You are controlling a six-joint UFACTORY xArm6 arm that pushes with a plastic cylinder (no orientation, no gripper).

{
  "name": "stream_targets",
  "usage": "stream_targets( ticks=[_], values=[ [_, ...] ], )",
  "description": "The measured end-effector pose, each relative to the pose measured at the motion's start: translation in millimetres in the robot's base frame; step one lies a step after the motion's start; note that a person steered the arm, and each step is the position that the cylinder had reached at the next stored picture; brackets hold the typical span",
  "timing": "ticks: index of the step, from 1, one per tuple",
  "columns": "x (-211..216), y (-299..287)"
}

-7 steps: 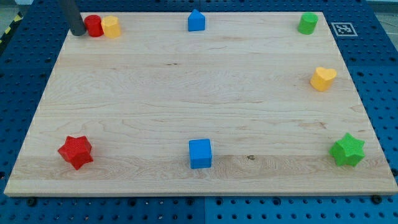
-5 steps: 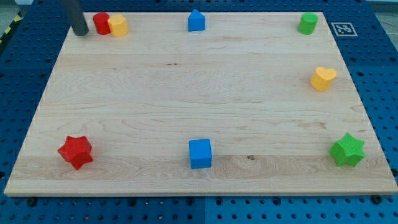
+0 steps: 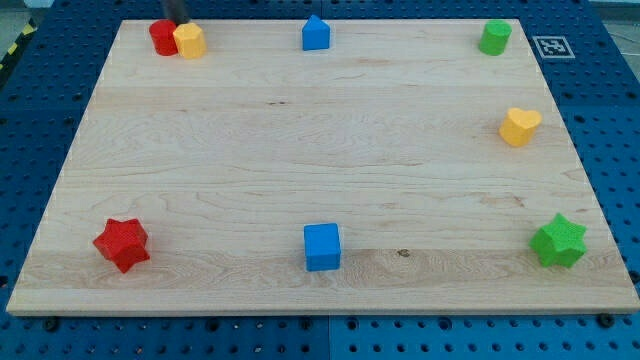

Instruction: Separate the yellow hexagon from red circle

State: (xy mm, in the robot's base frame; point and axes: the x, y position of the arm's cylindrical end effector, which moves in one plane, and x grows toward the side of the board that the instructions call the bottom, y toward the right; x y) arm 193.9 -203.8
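The red circle [image 3: 162, 37] and the yellow hexagon [image 3: 189, 41] sit side by side and touching at the top left corner of the wooden board [image 3: 300, 150], red on the view's left. My tip [image 3: 175, 20] shows only as a short dark stub at the view's top edge. It is just above and behind the spot where the two blocks meet. I cannot tell whether it touches them.
A blue house-shaped block [image 3: 316, 33] is at top centre and a green cylinder [image 3: 494, 37] at top right. A yellow heart [image 3: 519, 126] is at the right edge, a green star [image 3: 558, 240] at bottom right, a blue cube [image 3: 322, 246] at bottom centre and a red star [image 3: 122, 244] at bottom left.
My tip went from the left of the red circle up and to the right, to above the pair. The red circle and yellow hexagon first slid slightly right and still touch.
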Motion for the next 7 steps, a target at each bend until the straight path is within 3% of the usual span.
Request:
stream_targets(
  ticks=[3, 5, 7],
  values=[
    [63.3, 33.3],
    [138.0, 39.2],
    [133.9, 53.4]
  ],
)
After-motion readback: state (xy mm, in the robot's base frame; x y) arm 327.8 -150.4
